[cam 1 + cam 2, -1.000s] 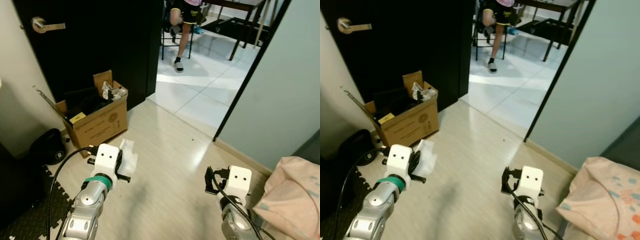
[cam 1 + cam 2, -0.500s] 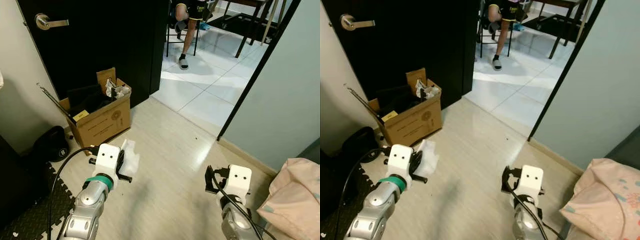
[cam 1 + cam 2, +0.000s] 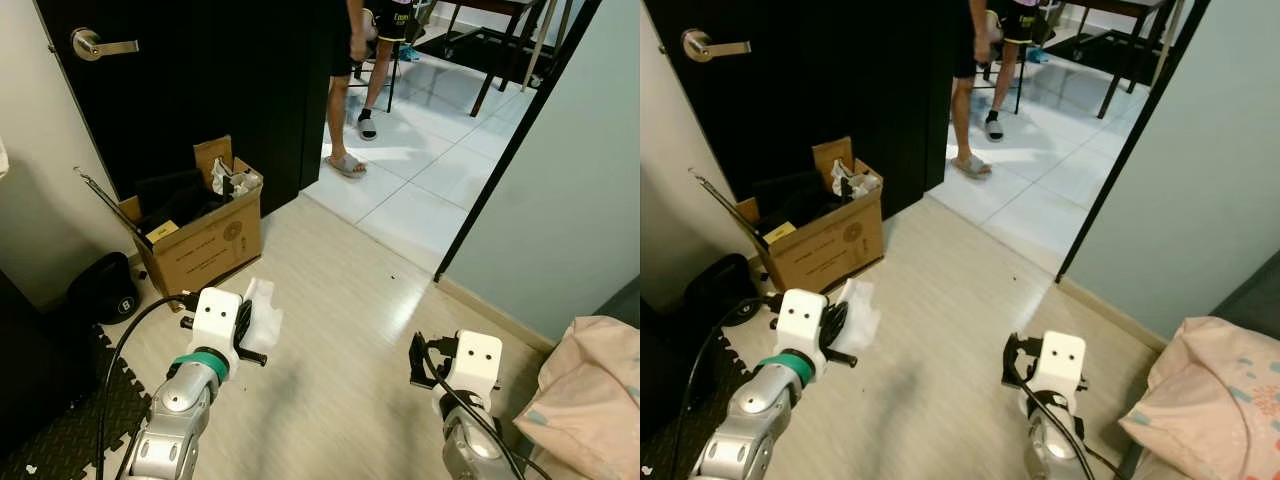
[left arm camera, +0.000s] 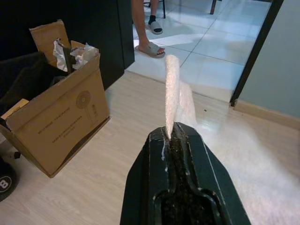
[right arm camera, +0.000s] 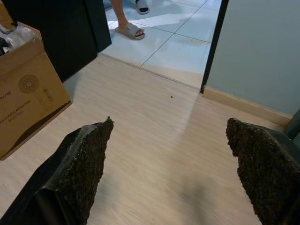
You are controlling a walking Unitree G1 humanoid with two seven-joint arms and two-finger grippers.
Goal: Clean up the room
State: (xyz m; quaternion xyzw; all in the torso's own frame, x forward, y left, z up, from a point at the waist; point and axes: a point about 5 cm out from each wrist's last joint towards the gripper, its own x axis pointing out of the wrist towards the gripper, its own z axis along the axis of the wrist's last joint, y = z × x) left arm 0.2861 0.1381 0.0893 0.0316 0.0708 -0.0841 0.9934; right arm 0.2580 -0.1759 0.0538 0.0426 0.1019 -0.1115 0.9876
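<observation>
My left gripper (image 4: 169, 136) is shut on a crumpled white tissue (image 4: 172, 96), held above the pale wood floor; in the head view the tissue (image 3: 262, 310) sticks out ahead of the left wrist. A brown cardboard box (image 3: 200, 240) with trash in it stands ahead and to the left, against the black door (image 3: 200, 70). My right gripper (image 5: 168, 154) is open with nothing between its fingers, low over the floor on the right (image 3: 425, 362).
A person's legs (image 3: 340, 110) stand in the doorway on the white tiles, and another person sits on a chair (image 3: 385, 30) behind. A black kettlebell (image 3: 100, 290) and foam mat (image 3: 60, 420) lie at the left. Pink bedding (image 3: 590, 390) is at the right.
A person has stepped into the doorway beside the black door. The view has shifted slightly as I move; the left gripper still holds the tissue.
</observation>
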